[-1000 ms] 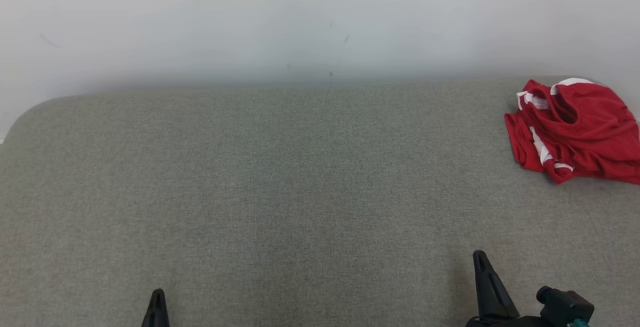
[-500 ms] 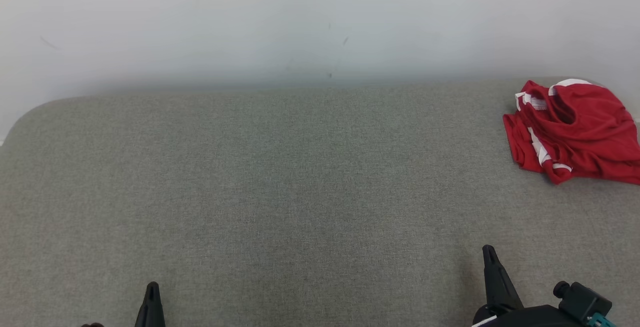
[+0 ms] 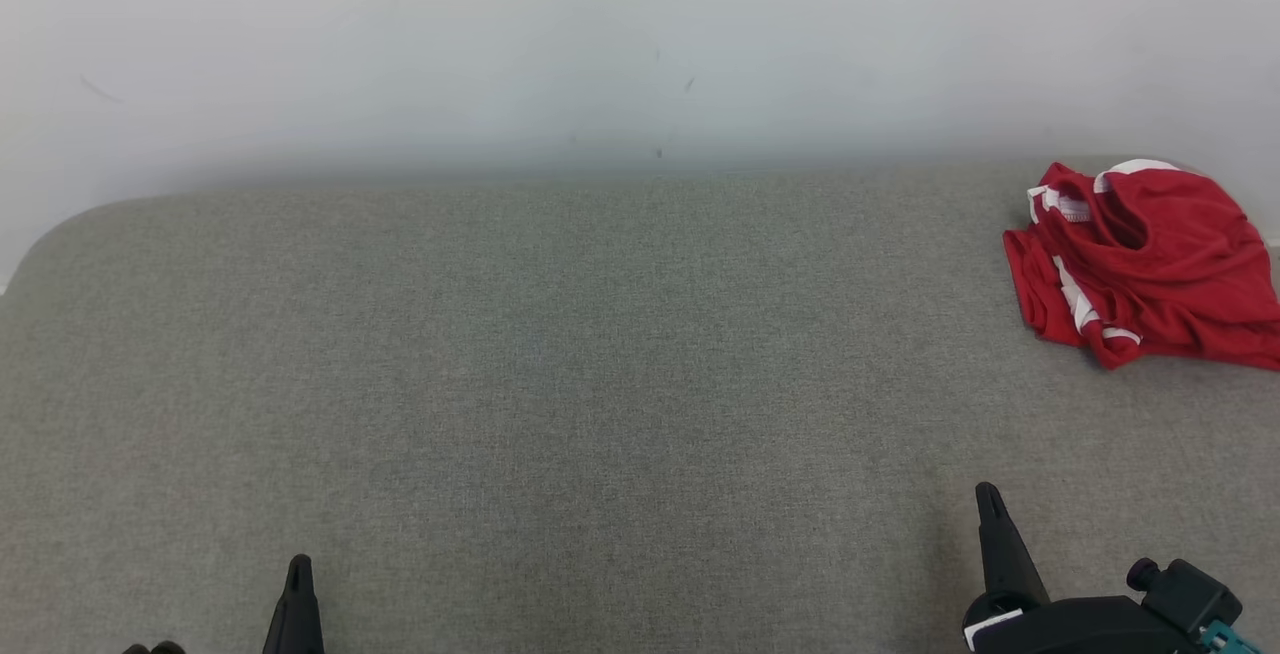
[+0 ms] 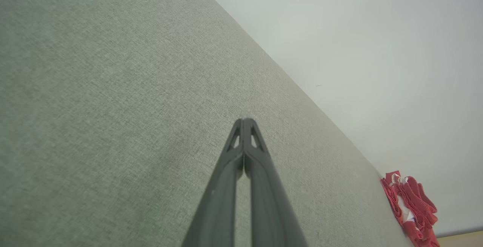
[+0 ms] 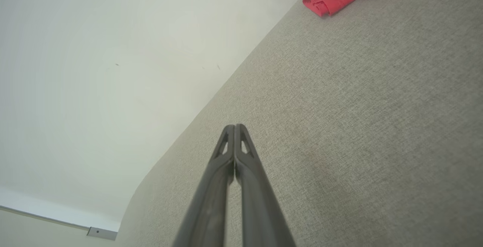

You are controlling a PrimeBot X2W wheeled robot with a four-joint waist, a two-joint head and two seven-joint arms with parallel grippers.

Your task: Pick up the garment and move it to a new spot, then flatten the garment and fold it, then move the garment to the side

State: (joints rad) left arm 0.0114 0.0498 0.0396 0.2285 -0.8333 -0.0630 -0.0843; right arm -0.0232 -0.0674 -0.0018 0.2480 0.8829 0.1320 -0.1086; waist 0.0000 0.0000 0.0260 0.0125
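The head view cuts the garment off at its right edge. It is a crumpled red heap with white trim, lying at the far right of the grey pad, close to the white wall. I cannot tell what kind of garment it is. A white patch at its upper left is too small to read.

My left gripper is cut off by the bottom edge at lower left. My right gripper rises at lower right, well apart from the garment. Both pairs of fingers are pressed together, holding nothing. Grey fabric stretches between them and the heap.
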